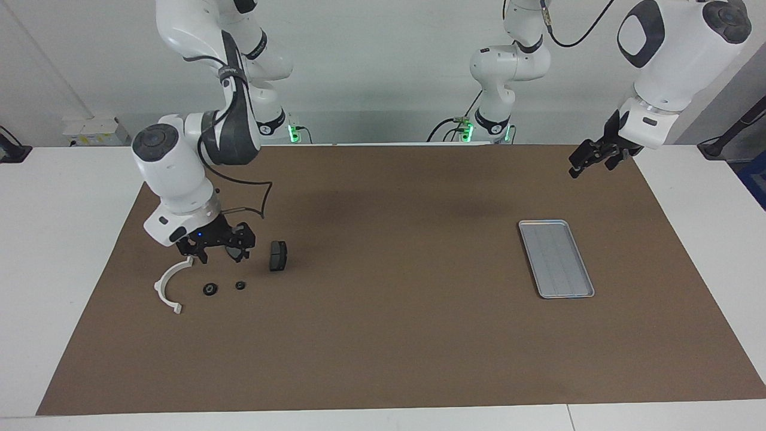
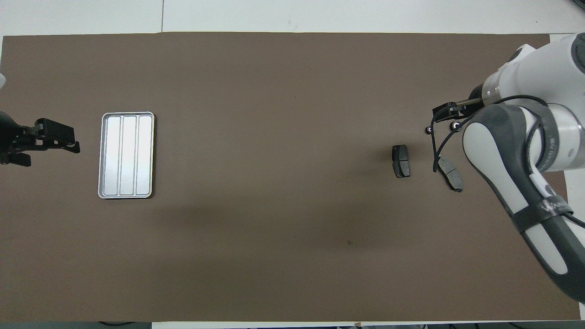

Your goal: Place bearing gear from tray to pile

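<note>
The silver tray (image 1: 555,258) lies empty toward the left arm's end of the table; it also shows in the overhead view (image 2: 126,155). The pile is at the right arm's end: a white curved bracket (image 1: 170,287), two small black bearing gears (image 1: 209,289) (image 1: 240,285), one dark brake pad (image 1: 277,255) (image 2: 401,161) and a second pad (image 2: 451,172). My right gripper (image 1: 218,251) hangs well above the pile, open and empty, over the two bearing gears. My left gripper (image 1: 589,158) waits up in the air beside the tray.
A brown mat (image 1: 383,335) covers the table; white table surface (image 1: 60,239) borders it. The right arm's cable loops over the mat beside the gripper.
</note>
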`<state>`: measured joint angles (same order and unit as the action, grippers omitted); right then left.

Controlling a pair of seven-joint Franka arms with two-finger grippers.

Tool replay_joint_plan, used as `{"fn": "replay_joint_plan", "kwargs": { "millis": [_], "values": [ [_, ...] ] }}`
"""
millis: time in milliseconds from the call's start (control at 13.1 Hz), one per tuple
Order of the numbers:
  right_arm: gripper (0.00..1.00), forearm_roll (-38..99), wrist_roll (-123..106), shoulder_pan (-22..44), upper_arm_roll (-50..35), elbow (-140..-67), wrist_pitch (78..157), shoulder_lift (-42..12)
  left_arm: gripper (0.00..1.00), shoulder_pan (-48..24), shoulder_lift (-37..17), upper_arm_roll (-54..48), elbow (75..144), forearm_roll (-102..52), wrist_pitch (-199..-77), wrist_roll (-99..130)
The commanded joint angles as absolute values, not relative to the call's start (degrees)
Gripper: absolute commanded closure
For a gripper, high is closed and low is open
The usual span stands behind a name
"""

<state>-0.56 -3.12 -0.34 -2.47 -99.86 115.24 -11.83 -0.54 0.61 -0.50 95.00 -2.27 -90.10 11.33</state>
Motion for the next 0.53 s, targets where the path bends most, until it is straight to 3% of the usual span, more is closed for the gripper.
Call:
{"fn": "replay_joint_plan", "kwargs": {
  "millis": [0, 229, 457],
  "values": [
    [0.0, 0.3, -2.9, -1.3, -2.3, -96.4, 106.4, -7.0, 0.0, -0.8, 1.9, -0.4, 96.3, -1.2, -90.4, 11.3],
    [0.0, -0.5, -2.7, -1.3, -2.0, -91.2, 95.8, -2.8, 0.0, -0.7, 1.9, -0.4, 96.3, -1.2, -90.4, 11.3],
    [0.0, -0.7, -2.7, -1.3, -1.9, -90.6, 91.3, 2.4, 0.0, -0.7, 2.0, -0.4, 96.3, -1.2, -90.4, 11.3]
  ]
}}
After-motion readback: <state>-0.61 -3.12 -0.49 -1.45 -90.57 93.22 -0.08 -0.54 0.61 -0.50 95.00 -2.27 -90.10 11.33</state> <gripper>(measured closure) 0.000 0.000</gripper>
